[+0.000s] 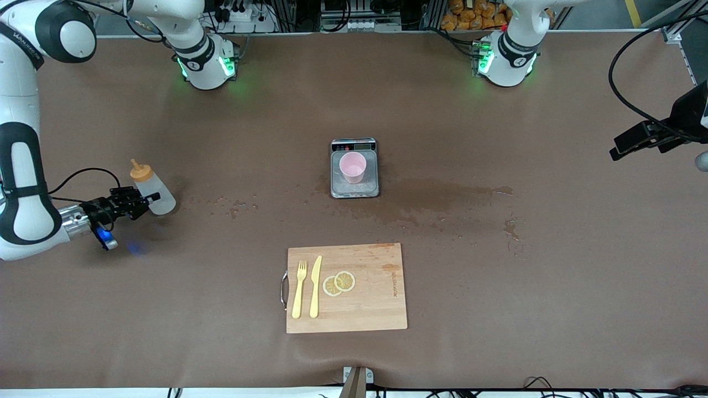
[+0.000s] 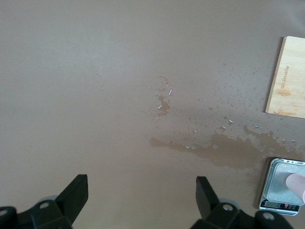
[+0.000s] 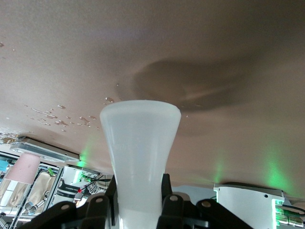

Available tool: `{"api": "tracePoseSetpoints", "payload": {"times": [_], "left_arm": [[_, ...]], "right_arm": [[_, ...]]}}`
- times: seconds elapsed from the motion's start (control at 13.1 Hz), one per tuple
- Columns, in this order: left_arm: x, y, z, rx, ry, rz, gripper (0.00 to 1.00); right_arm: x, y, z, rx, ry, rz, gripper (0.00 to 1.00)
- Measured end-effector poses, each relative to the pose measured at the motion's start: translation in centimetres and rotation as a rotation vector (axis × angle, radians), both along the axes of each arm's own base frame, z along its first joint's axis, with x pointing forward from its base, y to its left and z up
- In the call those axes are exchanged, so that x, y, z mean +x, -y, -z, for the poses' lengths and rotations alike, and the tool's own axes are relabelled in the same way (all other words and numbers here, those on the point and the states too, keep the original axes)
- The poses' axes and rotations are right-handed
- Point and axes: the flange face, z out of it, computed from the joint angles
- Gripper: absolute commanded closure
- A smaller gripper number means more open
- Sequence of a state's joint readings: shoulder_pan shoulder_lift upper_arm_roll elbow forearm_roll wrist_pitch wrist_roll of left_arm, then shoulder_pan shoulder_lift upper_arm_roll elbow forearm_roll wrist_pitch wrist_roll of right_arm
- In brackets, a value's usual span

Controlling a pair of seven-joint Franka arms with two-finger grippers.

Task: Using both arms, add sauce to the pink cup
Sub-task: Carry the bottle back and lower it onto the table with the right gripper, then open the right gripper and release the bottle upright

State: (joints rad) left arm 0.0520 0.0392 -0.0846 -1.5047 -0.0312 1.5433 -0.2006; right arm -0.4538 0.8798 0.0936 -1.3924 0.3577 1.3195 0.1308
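Right gripper (image 1: 145,200) near the right arm's end of the worktop (image 1: 553,276) — fingers clamped on the sauce (image 1: 150,188), bottle tilted, orange nozzle up. Bare worktop all around it.

Left gripper (image 2: 142,198) waits high over dry worktop at the left arm's end, fingers spread, nothing between.

Pink cup (image 1: 353,167) upright on the grey scale (image 1: 354,188), mid-worktop — contents not discernible. Cutting board (image 1: 365,309) lies nearer the camera, carrying fork (image 1: 299,289), knife (image 1: 315,286), lemon slices (image 1: 339,283).

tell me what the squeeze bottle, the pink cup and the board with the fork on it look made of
Squeeze bottle, clamped in the right gripper: soft-looking translucent whitish plastic, since light passes through its body, with an opaque orange cap. Pink cup: likely matte plastic, evenly pale pink. Board: pale wood or bamboo, showing grain, with a metal handle.
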Motion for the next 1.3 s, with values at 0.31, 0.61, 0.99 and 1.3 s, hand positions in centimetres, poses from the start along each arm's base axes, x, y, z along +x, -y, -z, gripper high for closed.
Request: {"api": "tracePoseSetpoints", "payload": {"times": [0.31, 0.61, 0.99, 1.3], "left_arm": [[0.0, 0.0, 0.0, 0.0, 0.0, 0.0, 0.0], [0.0, 0.1, 0.0, 0.0, 0.0, 0.001, 0.0], [0.0, 0.1, 0.0, 0.0, 0.0, 0.001, 0.0], [0.0, 0.1, 0.0, 0.0, 0.0, 0.001, 0.0]], "right_arm": [[0.0, 0.0, 0.1, 0.0, 0.0, 0.002, 0.49], [0.1, 0.0, 0.1, -0.001, 0.007, 0.007, 0.0], [0.1, 0.6, -0.9, -0.033, -0.038, 0.047, 0.0], [1.7, 0.7, -5.2, -0.111, -0.134, 0.103, 0.0]]}}
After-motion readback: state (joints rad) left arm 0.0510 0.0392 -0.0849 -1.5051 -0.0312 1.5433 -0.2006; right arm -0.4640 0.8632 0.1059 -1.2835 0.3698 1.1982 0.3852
